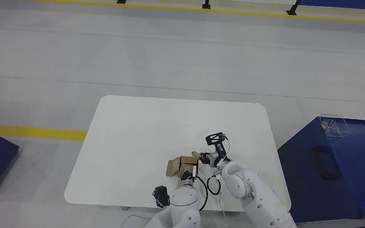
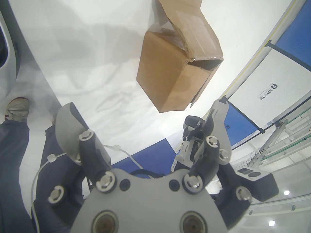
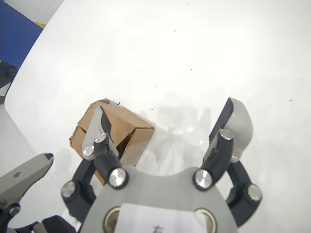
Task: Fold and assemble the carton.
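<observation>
Top view: a white table (image 1: 171, 122) carries the brown carton (image 1: 181, 166) — flaps loose, one end gaping — lying just ahead of the left tool (image 2: 143, 105), whose jaws are spread wide and hold nothing. The right tool (image 3: 165, 105) is likewise spread and empty — the carton sits beside one jaw.

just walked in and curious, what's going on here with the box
A two-armed robot is at work on a brown cardboard carton lying on the white table, near the robot's edge. The carton is partly formed, with end flaps open. The left claw and right claw are both open close by it, gripping nothing.
</observation>
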### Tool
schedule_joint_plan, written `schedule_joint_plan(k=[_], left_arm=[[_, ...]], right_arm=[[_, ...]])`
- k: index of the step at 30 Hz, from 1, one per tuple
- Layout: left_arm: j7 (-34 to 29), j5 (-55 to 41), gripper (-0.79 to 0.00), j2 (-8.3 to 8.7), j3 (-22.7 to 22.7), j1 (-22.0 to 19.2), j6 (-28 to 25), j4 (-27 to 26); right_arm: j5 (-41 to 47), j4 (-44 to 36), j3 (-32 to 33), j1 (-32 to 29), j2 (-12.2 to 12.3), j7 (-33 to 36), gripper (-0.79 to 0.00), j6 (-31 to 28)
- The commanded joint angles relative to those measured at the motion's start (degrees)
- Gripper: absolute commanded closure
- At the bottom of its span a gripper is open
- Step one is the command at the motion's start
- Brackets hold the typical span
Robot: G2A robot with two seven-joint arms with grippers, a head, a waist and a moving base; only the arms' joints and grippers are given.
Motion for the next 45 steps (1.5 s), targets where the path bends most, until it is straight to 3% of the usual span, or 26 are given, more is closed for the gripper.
schedule_joint_plan(k=[1, 6, 11, 20, 23, 29, 37, 45], left_arm=[[-1.6, 3.89, -0.785, 0.21, -0.22, 0.1, -3.39, -1.7], [-10.37, 22.87, -0.785, 2.13, 0.07, 6.14, -17.06, -5.88], [-18.47, 42.14, -0.785, 4.31, 1.61, 12.41, -24.67, -5.86], [-18.38, 42.22, -0.785, 4.32, 1.38, 12.46, -24.59, -5.65], [-17.16, 44.51, -0.785, 4.26, -0.34, 12.04, -24.76, -4.5], [-16.9, 46.39, -0.785, 4.01, -2.67, 12.4, -23.88, -0.62], [-19.3, 43.93, -0.785, 2.78, -2.83, 11.66, -27.07, 5.02], [-19.1, 40.08, -0.785, 1.09, -3.88, 9.24, -33.66, 10.58]], right_arm=[[1.74, -0.2, 0.01, -0.5, -0.04, 0.53, -0.785, -1.39], [1.33, -2.32, 2.01, -3.6, 0.24, -7.73, -0.785, -4.56], [0.34, -2.21, 3.07, -6.06, 0.26, -13.2, -0.785, -4.56], [-0.15, -2.14, 2.82, -6.28, 0.14, -14.78, -0.785, -4.8], [-5.58, -2.45, 1.24, -7.08, 0.11, -16.59, -0.785, -4.61], [-8.08, -0.87, -0.09, -7.35, -0.36, -19.87, -0.785, -3.93], [-11.28, 1.85, -2.02, -7.19, -1.04, -22.11, -0.785, -3.08], [-12.23, 4.24, -3.66, -6.0, -1.88, -22.05, -0.785, -2.74]])
